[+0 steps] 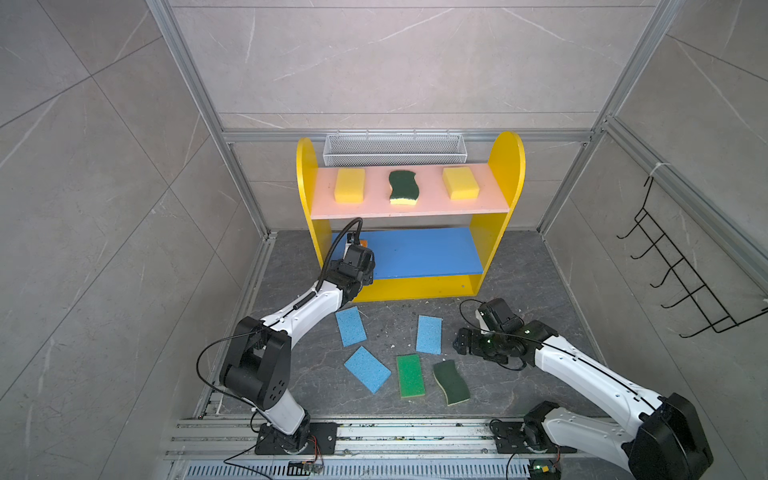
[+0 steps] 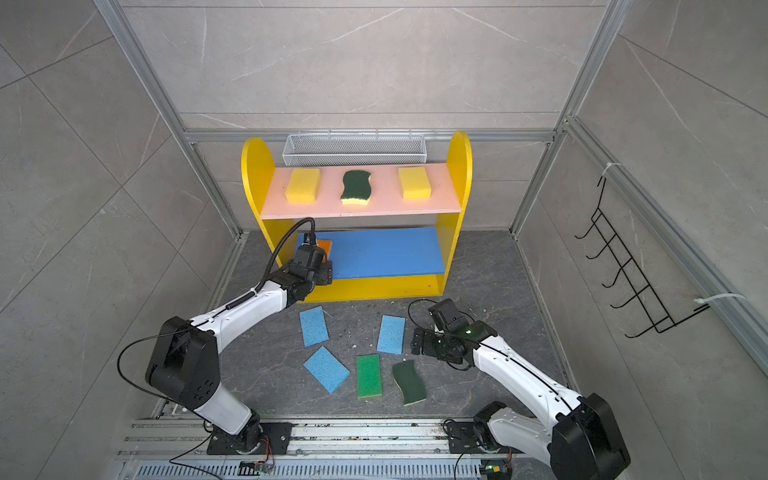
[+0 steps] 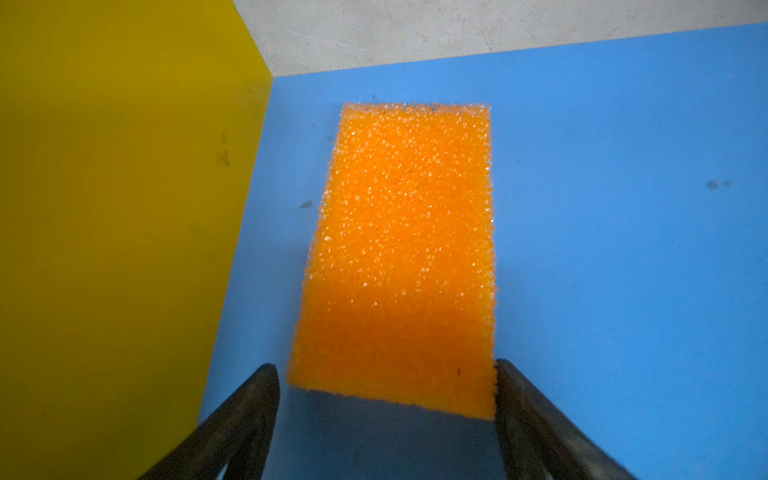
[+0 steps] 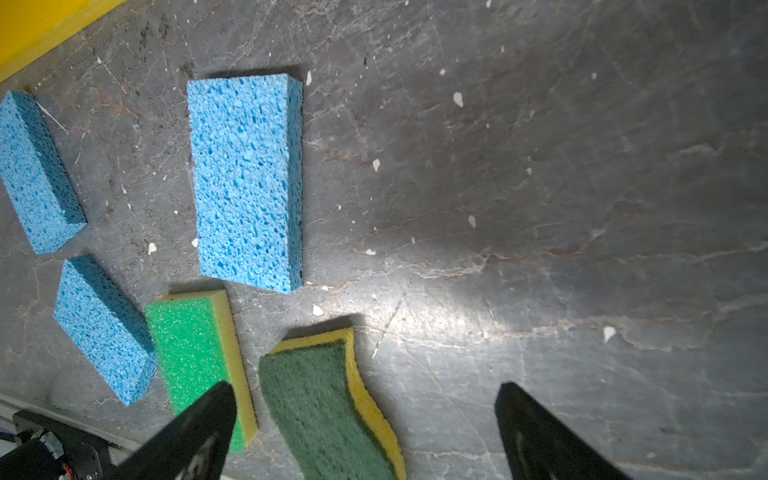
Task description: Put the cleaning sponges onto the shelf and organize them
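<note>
Inside the shelf [image 1: 505, 166], my left arm [image 1: 307, 307] reaches low, left claw [image 3: 385, 366] spread wider than the orange sponge [image 3: 403, 249] lying flat on the blue board [image 3: 623, 208] between its jaws, ungripped. My right claw [image 4: 365, 385] hangs wide open, empty.

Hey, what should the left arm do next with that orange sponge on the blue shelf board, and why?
Probably draw the left gripper straight back out of the shelf. The orange sponge already lies flat on the blue middle board, and the jaws stand spread either side of its near end.
</note>
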Motion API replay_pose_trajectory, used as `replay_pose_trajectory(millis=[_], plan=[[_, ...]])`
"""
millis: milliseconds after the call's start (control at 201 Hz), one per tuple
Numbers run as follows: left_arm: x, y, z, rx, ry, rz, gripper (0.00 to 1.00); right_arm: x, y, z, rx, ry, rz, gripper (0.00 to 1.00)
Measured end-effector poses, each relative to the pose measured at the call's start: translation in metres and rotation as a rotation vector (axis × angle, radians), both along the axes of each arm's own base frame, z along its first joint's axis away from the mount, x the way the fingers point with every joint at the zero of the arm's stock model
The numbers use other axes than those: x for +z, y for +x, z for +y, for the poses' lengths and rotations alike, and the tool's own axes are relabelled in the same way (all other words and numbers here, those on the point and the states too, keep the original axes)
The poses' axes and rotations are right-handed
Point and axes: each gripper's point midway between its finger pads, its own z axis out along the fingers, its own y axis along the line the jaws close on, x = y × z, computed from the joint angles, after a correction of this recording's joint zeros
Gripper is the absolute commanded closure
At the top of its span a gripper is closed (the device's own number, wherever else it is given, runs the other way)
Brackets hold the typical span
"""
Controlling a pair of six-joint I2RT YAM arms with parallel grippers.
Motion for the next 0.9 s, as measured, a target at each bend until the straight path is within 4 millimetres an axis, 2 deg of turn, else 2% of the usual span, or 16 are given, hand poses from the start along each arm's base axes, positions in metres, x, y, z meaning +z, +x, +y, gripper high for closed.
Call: replay_pose_trajectory(millis=[164, 518, 747, 896], plan=[[0.005, -0.01, -0.003, -0.036, -0.031, 0.007, 0.16, 0.0, 0.0, 0.0, 0.0, 0.001, 0.0, 0.01], [0.021, -0.017, -0.009, -0.083, -0.073, -0.015, 0.14, 0.005, -0.001, -0.001, -0.002, 0.004, -0.015, 0.01], [0.018, -0.017, -0.008, -0.079, -0.061, -0.007, 0.11, 0.007, -0.001, -0.002, -0.002, 0.007, -0.021, 0.01], [0.003, -0.013, -0.008, -0.073, -0.042, 0.022, 0.1, 0.008, -0.002, -0.002, -0.003, 0.007, -0.024, 0.01]])
